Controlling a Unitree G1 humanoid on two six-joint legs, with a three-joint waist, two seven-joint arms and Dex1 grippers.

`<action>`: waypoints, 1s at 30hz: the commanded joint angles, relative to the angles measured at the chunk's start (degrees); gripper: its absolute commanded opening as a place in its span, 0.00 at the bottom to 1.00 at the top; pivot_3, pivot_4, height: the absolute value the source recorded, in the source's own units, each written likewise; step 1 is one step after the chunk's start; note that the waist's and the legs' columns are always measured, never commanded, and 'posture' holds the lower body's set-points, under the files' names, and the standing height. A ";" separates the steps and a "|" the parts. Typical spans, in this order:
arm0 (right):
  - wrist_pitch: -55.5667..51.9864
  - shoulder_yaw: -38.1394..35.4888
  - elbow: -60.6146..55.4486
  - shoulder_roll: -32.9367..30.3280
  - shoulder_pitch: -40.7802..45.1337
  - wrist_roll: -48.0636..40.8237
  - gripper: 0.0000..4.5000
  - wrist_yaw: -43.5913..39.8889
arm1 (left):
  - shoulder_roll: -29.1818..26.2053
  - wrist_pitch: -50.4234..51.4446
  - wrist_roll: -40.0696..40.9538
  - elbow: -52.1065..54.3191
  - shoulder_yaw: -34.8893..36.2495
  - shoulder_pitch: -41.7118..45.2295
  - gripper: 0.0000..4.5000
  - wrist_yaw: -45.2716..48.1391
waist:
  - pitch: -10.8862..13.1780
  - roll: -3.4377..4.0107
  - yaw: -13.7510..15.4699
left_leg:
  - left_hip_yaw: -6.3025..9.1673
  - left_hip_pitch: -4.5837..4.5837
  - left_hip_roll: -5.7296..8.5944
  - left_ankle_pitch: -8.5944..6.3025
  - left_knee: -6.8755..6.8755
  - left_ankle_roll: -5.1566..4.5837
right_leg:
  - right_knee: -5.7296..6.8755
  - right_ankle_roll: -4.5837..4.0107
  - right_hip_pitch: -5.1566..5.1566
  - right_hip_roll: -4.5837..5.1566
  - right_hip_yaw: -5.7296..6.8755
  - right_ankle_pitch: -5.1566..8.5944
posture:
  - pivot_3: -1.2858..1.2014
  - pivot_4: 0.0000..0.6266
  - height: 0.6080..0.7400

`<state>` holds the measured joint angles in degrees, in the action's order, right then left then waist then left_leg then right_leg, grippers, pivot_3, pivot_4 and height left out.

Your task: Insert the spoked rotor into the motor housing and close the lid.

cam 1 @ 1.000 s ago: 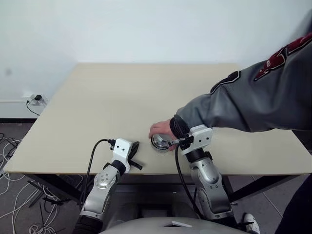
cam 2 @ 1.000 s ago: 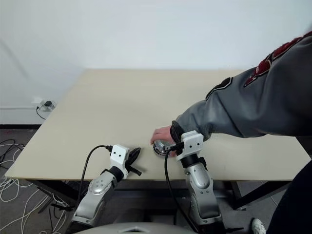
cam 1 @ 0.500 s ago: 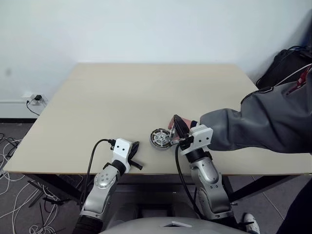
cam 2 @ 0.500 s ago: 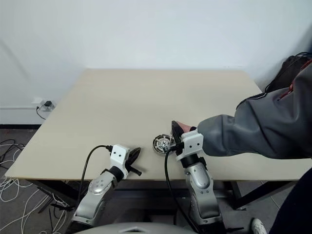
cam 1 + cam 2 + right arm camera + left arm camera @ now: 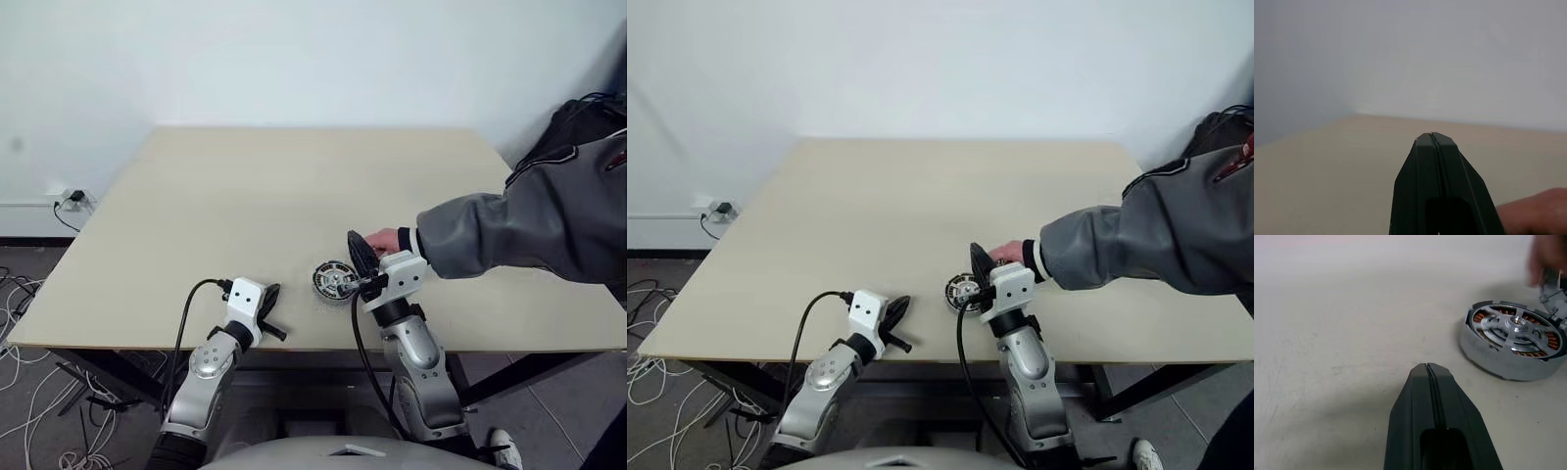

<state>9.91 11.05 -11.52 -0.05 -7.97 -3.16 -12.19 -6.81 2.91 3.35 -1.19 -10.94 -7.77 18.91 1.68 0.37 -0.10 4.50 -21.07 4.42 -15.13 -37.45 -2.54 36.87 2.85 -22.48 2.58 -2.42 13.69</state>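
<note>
The motor housing (image 5: pixel 335 280) is a squat silvery puck lying near the table's front edge, between my two arms. Close up, the motor housing (image 5: pixel 1515 340) shows copper windings under silvery spokes that run to a small hub. I cannot tell whether those spokes are the spoked rotor seated in it. The lid is out of view. My left gripper (image 5: pixel 271 292) rests shut and empty at the front edge, left of the housing. My right gripper (image 5: pixel 355 238) is shut and empty, tips raised, just right of the housing.
A person's hand (image 5: pixel 384 240) in a grey sleeve (image 5: pixel 509 225) reaches in from the right, just behind my right gripper. The beige table (image 5: pixel 245 186) stretches back to a white wall. A black bag (image 5: pixel 578 117) sits at the far right, and cables (image 5: pixel 29 392) lie on the floor at the left.
The person's hand has come off the housing and drawn back to the right, leaving it uncovered and a little further right. Neither gripper has moved.
</note>
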 commanded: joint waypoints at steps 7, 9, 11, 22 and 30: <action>1.01 0.36 -1.51 0.13 1.28 -0.44 0.00 -0.26 | 0.27 -1.04 -0.05 0.40 -0.16 1.21 0.00 0.17 | 0.00 0.00 0.14 | 0.00 0.00 0.00 0.00 0.00 0.00 | 0.00 0.00 0.00 0.00 0.00 0.00 | 0.52 0.00 1.00; 1.01 0.37 -1.48 0.13 1.32 -0.44 0.00 -0.31 | 0.28 -1.15 -0.06 0.28 -0.15 1.24 0.00 0.15 | 0.00 0.00 0.21 | 0.00 0.00 0.00 0.00 0.00 0.00 | 0.00 0.00 0.00 0.00 0.00 0.00 | 0.52 0.00 1.00; 0.99 0.47 -1.49 0.15 1.35 -0.40 0.00 -0.36 | 0.28 -1.21 -0.06 0.20 -0.12 1.24 0.00 0.10 | 0.00 0.00 0.27 | 0.00 0.00 0.00 0.00 0.00 0.00 | 0.00 0.00 0.00 0.00 0.00 0.00 | 0.52 0.00 1.00; 0.66 0.34 -1.35 0.16 1.69 -0.43 0.00 -0.52 | 0.48 -1.30 -0.09 0.40 -0.17 0.95 0.00 -0.17 | 0.00 0.00 0.35 | 0.00 0.00 0.00 0.00 0.00 0.00 | 0.00 0.00 0.00 0.00 0.00 0.00 | 0.52 0.00 1.00; 0.30 0.04 -1.48 0.18 1.80 -0.39 0.00 -0.16 | 0.54 -1.34 -0.03 0.41 -0.17 0.82 0.00 -0.19 | 0.00 0.00 0.36 | 0.00 0.00 0.00 0.00 0.00 0.00 | 0.00 0.00 0.00 0.00 0.01 0.00 | 0.52 0.00 1.00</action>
<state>9.68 11.06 -11.51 -0.06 -7.50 -3.16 -12.47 -6.70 2.91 3.35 -1.71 -11.15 -7.67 18.78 1.67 0.37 0.26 4.49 -21.06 4.42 -15.13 -37.45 -2.54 36.87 2.86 -22.48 2.58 -2.42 13.69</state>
